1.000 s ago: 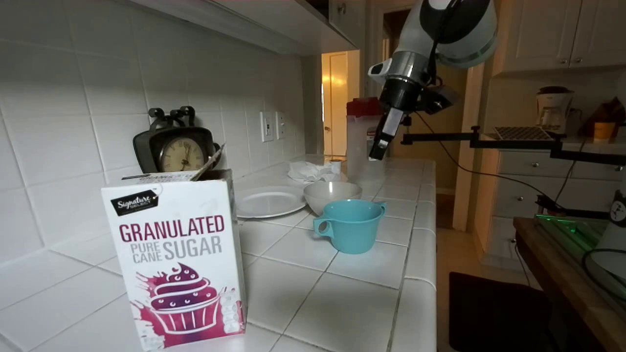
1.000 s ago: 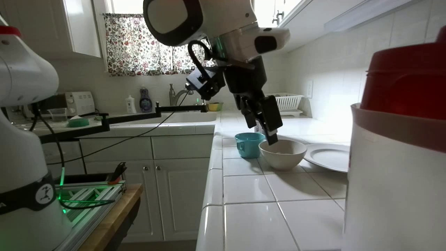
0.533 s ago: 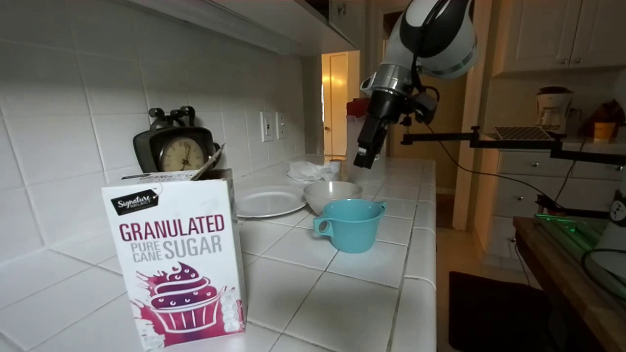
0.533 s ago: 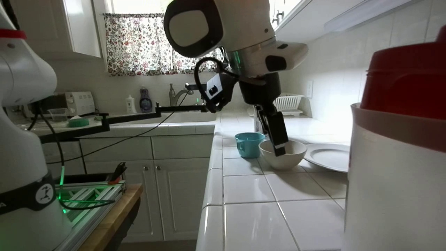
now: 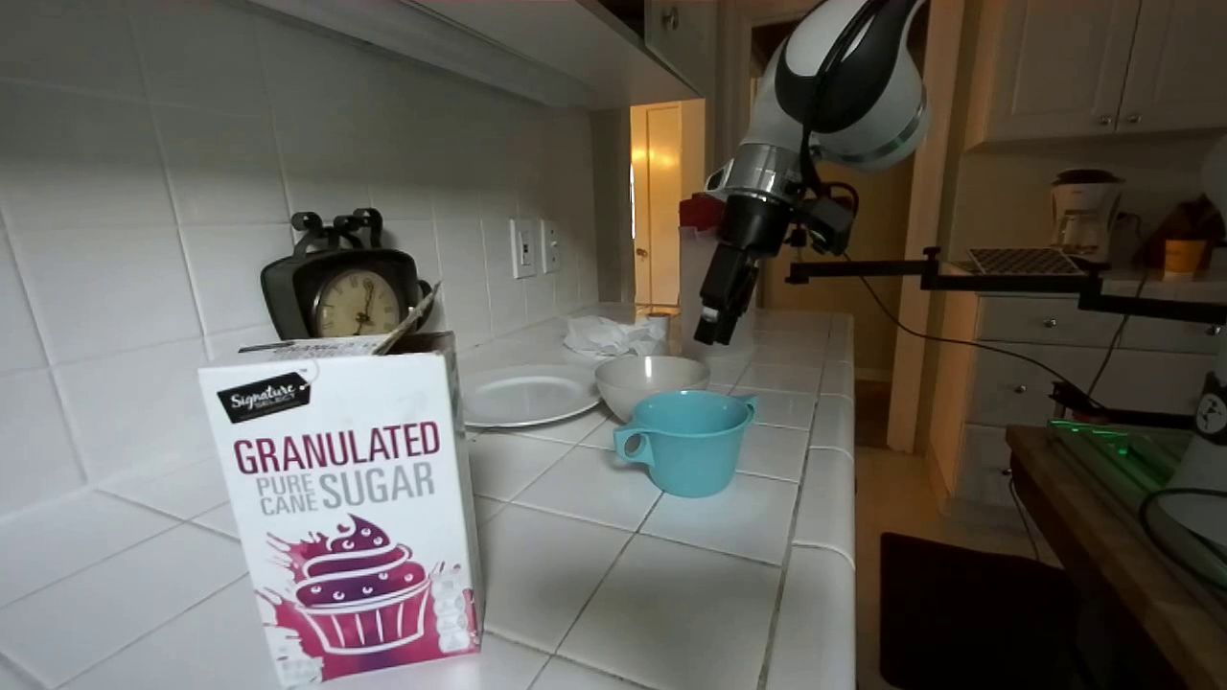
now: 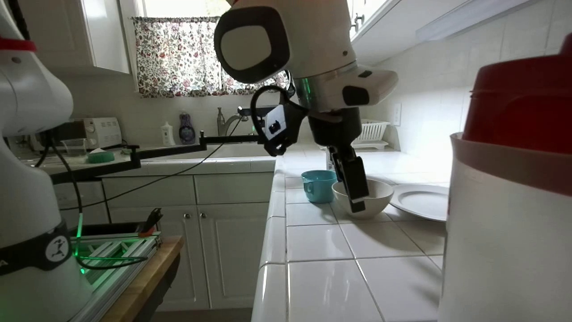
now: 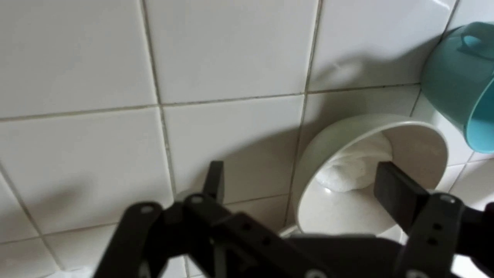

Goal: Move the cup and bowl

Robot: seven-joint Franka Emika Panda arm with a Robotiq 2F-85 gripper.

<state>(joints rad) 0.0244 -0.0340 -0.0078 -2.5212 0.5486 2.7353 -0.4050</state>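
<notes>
Near the centre of an exterior view, the cup (image 5: 694,448) is coloured plain teal-blue, the bowl (image 5: 635,379) greyish white; at lower left, a white sugar box (image 5: 340,508) is printed with a magenta-and-purple cupcake (image 5: 359,589). At upper left of an exterior view, a pale curtain (image 6: 176,58) is covered in a red floral pattern. Low in the wrist view, the gripper (image 7: 303,183) is coloured black.

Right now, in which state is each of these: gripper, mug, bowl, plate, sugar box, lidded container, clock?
Gripper: open, nothing clasped.
Teal mug: upright, contents unclear.
Whitish bowl: upright, white lump inside.
White plate: lying flat, face up.
Granulated sugar box: upright, top open.
Tall container: upright, red lid on.
Clock: upright, base hidden.
</notes>
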